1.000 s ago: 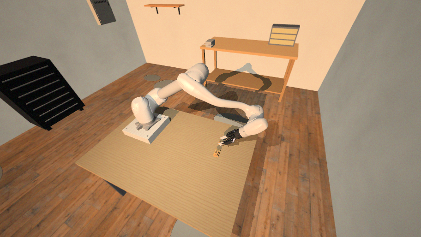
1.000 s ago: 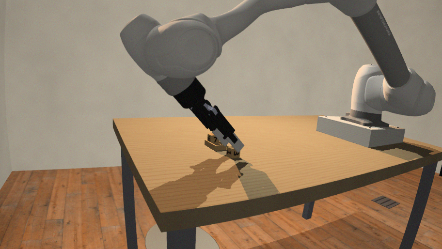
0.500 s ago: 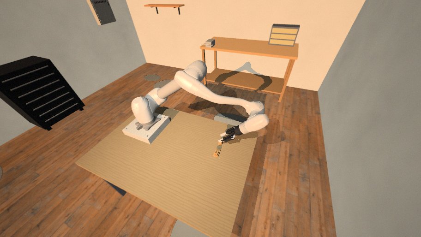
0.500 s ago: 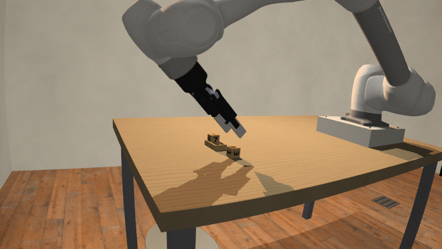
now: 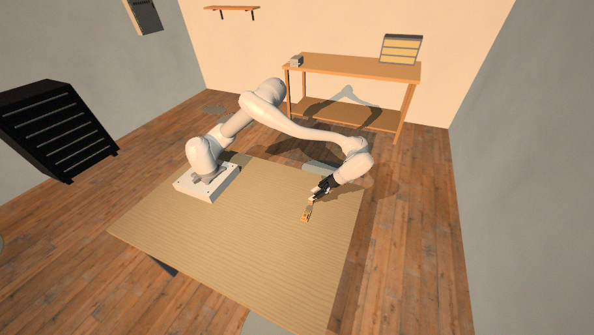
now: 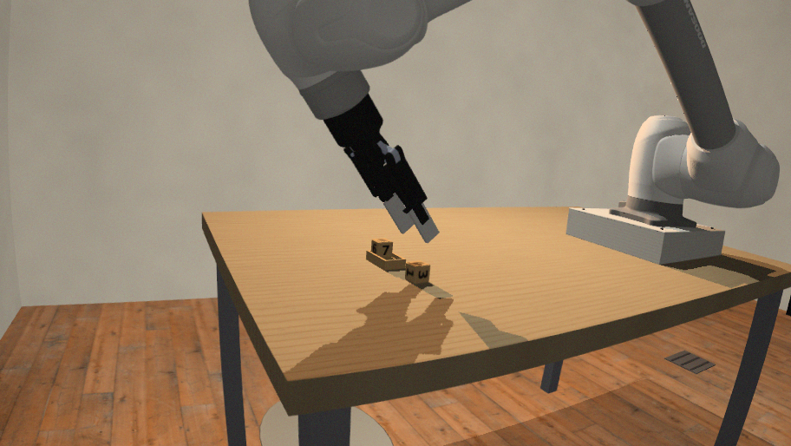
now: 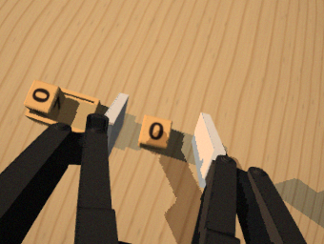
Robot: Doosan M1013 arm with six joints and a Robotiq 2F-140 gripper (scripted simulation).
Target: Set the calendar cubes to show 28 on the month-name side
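The small wooden calendar tray (image 6: 386, 259) lies on the table, also visible in the top view (image 5: 306, 216). One digit cube (image 6: 382, 246) sits in its left slot, showing 7 toward the camera and 0 on top in the wrist view (image 7: 42, 97). The second cube (image 6: 418, 272) (image 7: 154, 131) rests on the table just right of the tray, outside it, showing 3 on its side and 0 on top. My gripper (image 6: 418, 228) is open and empty, tilted, a little above the loose cube; its white finger pads stand either side of the cube without touching.
The arm's white base block (image 6: 645, 235) stands at the table's far right. The table edge lies to the left of the tray. A workbench (image 5: 351, 68) and a black drawer chest (image 5: 51, 126) stand away from the table.
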